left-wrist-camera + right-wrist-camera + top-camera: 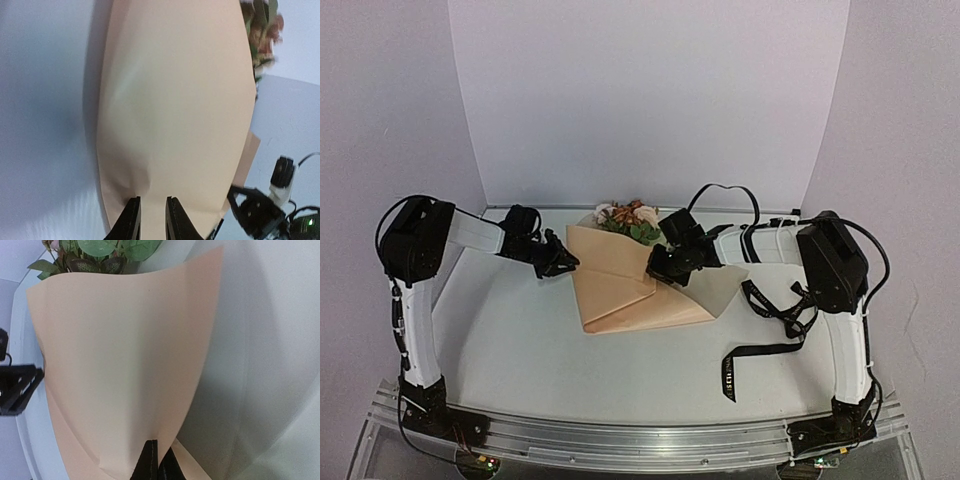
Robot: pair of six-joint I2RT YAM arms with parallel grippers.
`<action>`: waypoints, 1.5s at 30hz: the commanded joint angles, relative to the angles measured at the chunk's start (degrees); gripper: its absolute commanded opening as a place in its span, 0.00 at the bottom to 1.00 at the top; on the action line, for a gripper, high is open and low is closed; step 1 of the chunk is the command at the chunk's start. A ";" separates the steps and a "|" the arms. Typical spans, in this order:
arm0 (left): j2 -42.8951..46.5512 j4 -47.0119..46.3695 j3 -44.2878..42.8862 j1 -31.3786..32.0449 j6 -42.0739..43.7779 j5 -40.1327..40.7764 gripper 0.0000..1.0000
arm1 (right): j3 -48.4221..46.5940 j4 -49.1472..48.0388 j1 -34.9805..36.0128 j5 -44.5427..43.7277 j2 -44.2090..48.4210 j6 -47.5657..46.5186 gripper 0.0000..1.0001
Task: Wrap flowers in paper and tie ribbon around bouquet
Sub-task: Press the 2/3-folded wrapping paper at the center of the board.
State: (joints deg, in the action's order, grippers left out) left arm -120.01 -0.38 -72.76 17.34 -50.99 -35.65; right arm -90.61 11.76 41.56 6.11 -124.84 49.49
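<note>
The tan paper [620, 290] lies folded around the flowers [628, 218], whose cream and orange-brown blooms show above its far edge. My left gripper [565, 264] sits at the paper's left corner. In the left wrist view its jaws [153, 210] stand narrowly apart, open before a lifted, bowed flap of paper [175, 100]. My right gripper [657, 270] is at the fold's right side. In the right wrist view it [158, 452] is shut on the edge of a raised flap of paper [120, 365], with green leaves [100, 252] above. The black ribbon [760, 350] lies loose on the table to the right.
Black cables [725, 190] loop over the right arm near the ribbon's far end. The white table [510, 330] has a metal rail [620, 435] along its near edge. White backdrop walls stand close behind the flowers.
</note>
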 commanded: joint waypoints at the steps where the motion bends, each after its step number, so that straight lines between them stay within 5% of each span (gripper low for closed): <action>1: 9.50 -7.40 10.49 3.91 -2.02 -3.53 0.19 | -0.17 0.72 0.49 -2.45 -0.13 -0.76 0.00; 15: 12.64 -2.96 22.93 8.23 -5.08 0.29 0.14 | 1.01 0.55 1.70 -3.38 -1.29 0.91 0.00; 28: 15.61 15.31 18.19 6.14 6.37 1.51 0.13 | 6.26 -2.22 3.17 -4.86 0.35 1.94 0.00; 37: 20.49 14.77 12.26 6.60 6.46 -4.13 0.16 | 1.81 -1.94 3.17 -3.92 -0.30 0.66 0.02; 45: 16.68 8.98 17.11 8.13 3.13 -6.41 0.13 | -0.90 -0.41 3.18 -3.88 -1.40 0.48 0.02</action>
State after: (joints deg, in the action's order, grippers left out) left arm -101.63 11.70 -58.21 24.81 -46.20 -40.39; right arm -89.31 10.55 44.69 3.05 -124.86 50.62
